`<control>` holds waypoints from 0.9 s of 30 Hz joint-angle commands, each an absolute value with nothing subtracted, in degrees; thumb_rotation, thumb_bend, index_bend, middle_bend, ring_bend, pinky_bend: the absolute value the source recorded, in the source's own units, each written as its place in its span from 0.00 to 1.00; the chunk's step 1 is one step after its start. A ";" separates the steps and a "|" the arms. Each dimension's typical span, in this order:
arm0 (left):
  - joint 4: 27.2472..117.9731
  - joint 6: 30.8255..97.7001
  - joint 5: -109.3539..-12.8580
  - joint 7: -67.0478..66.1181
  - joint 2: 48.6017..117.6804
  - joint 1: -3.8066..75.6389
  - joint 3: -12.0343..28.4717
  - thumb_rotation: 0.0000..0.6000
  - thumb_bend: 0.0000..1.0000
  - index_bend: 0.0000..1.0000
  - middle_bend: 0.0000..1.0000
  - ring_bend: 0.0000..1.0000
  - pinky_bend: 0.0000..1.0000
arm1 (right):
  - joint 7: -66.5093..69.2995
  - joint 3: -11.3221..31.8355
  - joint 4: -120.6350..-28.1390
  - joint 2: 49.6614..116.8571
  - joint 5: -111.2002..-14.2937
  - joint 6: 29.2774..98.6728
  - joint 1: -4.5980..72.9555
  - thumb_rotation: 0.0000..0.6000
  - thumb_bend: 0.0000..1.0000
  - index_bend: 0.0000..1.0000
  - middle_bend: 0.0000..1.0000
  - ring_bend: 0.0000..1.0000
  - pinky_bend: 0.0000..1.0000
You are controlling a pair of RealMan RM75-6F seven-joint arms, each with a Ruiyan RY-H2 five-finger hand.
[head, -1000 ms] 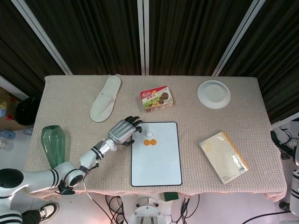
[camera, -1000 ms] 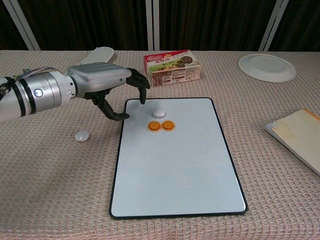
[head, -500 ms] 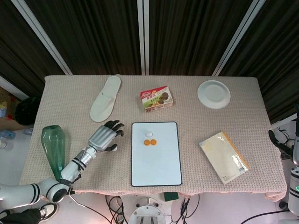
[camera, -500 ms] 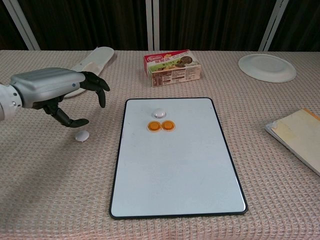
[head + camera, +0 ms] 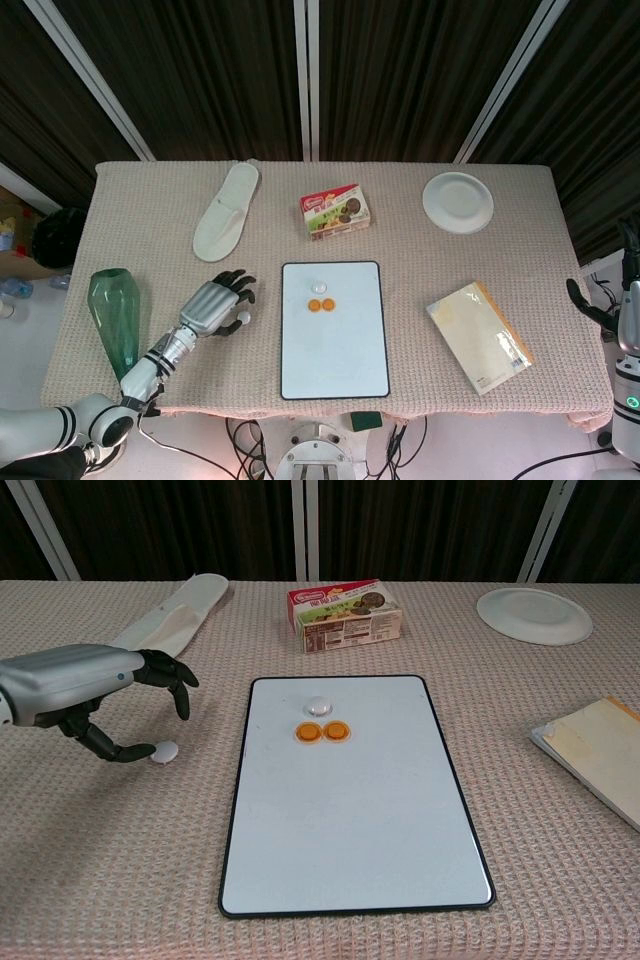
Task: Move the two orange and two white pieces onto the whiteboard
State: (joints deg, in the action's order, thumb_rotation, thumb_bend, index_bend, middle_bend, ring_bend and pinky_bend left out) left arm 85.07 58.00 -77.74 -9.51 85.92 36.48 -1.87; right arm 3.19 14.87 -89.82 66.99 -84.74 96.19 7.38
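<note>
In the chest view the left hand (image 5: 80, 695) hovers at the left of the frame, fingers apart and curled downward, a fingertip (image 5: 140, 750) just beside a white piece (image 5: 164, 751) lying on the tablecloth (image 5: 120, 860). On the whiteboard (image 5: 350, 830), toward its far edge, sit another white piece (image 5: 319, 706) and two orange pieces (image 5: 324, 732). The right hand (image 5: 625, 300) shows at the head view's right edge; I cannot tell its fingers' state.

No legible text, even on the snack box (image 5: 346, 614).
</note>
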 commanded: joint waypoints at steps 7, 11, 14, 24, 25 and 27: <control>82.68 57.15 -78.95 -7.94 87.58 35.39 -2.53 1.00 0.29 0.35 0.15 0.06 0.15 | 3.03 14.65 -89.67 67.63 -84.67 95.61 7.76 1.00 0.21 0.00 0.00 0.00 0.00; 81.31 57.12 -79.60 -7.42 88.50 35.25 -2.24 1.00 0.29 0.35 0.15 0.06 0.15 | 2.86 14.59 -89.71 67.66 -84.77 95.66 7.79 1.00 0.21 0.00 0.00 0.00 0.00; 80.51 56.85 -79.64 -7.43 89.01 35.16 -2.00 1.00 0.29 0.36 0.15 0.06 0.15 | 2.96 14.53 -89.64 67.59 -84.81 95.68 7.74 1.00 0.21 0.00 0.00 0.00 0.00; 79.33 56.66 -79.76 -7.03 89.79 34.63 -1.25 1.00 0.29 0.38 0.15 0.06 0.15 | 2.86 14.52 -89.34 67.73 -84.70 95.42 7.96 1.00 0.21 0.00 0.00 0.00 0.00; 79.27 56.71 -79.76 -7.06 89.79 34.57 -1.19 1.00 0.29 0.39 0.15 0.06 0.15 | 2.90 14.49 -89.30 67.77 -84.66 95.36 7.97 1.00 0.21 0.00 0.00 0.00 0.00; 79.17 56.63 -79.79 -7.20 89.73 34.50 -1.15 1.00 0.29 0.39 0.16 0.06 0.15 | 2.90 14.42 -89.22 67.84 -84.62 95.27 7.99 1.00 0.21 0.00 0.00 0.00 0.00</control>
